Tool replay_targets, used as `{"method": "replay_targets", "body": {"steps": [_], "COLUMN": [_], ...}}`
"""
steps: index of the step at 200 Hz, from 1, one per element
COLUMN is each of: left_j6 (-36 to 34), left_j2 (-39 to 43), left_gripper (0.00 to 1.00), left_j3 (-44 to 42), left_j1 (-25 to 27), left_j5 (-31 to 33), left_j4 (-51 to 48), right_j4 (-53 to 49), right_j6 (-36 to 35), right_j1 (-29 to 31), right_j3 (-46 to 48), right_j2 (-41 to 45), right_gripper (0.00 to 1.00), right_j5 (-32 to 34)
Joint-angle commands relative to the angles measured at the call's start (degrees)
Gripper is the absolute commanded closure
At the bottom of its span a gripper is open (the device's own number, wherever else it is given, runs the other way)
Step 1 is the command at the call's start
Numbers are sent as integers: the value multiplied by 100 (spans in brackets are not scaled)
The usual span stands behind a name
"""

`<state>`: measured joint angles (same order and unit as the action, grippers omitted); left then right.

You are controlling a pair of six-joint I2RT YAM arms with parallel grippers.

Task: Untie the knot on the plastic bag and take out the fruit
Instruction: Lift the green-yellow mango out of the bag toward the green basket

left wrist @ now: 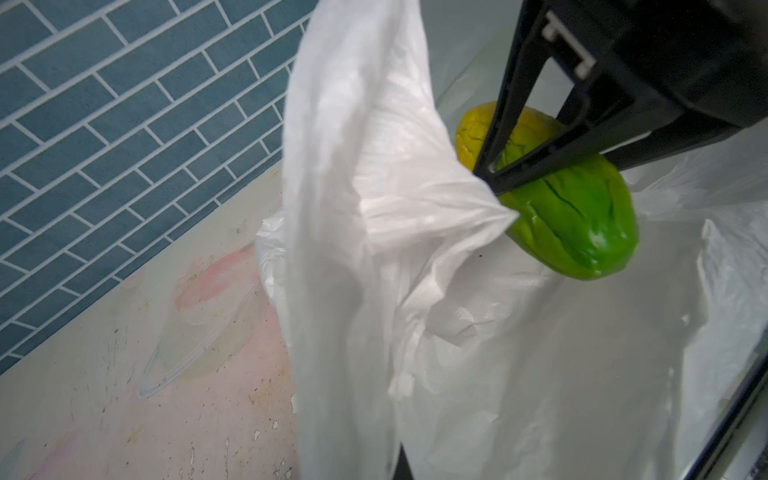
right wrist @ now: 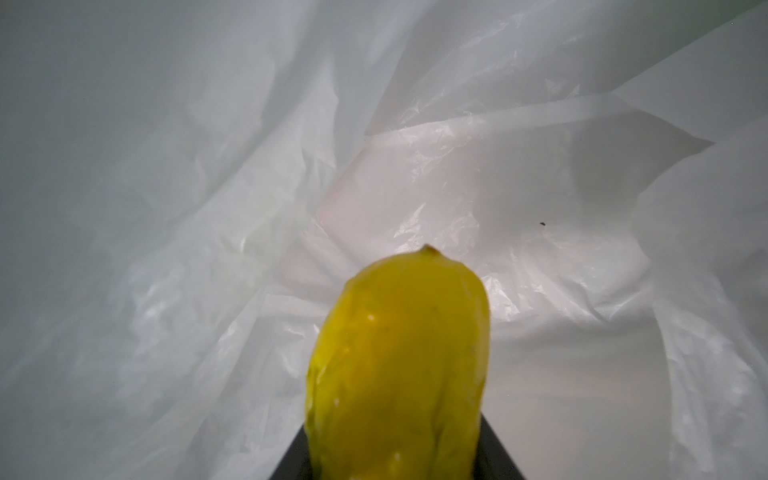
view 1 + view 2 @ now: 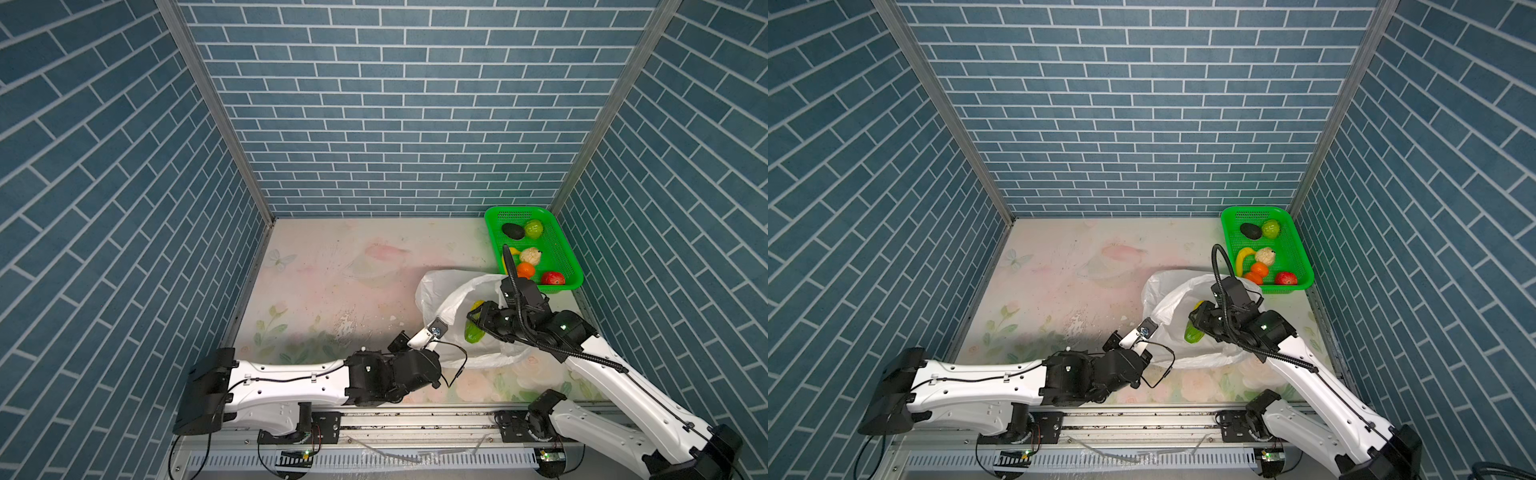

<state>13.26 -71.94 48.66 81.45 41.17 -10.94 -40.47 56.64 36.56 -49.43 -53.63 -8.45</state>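
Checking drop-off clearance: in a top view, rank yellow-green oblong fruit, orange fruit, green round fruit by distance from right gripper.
1. yellow-green oblong fruit: held by right gripper, in plastic bag's mouth.
2. orange fruit: basket's near end.
3. green round fruit: basket's far end.

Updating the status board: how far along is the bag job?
Done: plastic bag open, no knot visible; seven fruit in the green basket. In hand: left gripper holds the bag rim, right gripper grips the yellow-green fruit inside. Left: lift it out.
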Motion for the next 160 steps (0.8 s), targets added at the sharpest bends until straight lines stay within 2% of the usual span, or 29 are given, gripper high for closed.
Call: {"method": "replay_targets", "body": {"steps": [1,47,89,160], "left_j6": [125,254,483,781], "left_j2": [119,158,325,707], "left_gripper": [100,100,100,100], "left_j3": [-7,64,-23,-208], "left_j1": [-109,-231,-260,-358], "left_j5": [97,203,312,492], "left_j4": [-194,-459,-865,-1398], "right_j4": [-287,-459,-877,-655], "right_j6": [-170,-296,-556,-1059], "right_j1": [66,81,-39,-1659], "right_j3": [-281,-575,-1371,-2211], "right_j2": [-156,-283,-458,-881], "right_gripper": [73,72,71,71], "right_j5": [-378,-605,-652,-1534]}}
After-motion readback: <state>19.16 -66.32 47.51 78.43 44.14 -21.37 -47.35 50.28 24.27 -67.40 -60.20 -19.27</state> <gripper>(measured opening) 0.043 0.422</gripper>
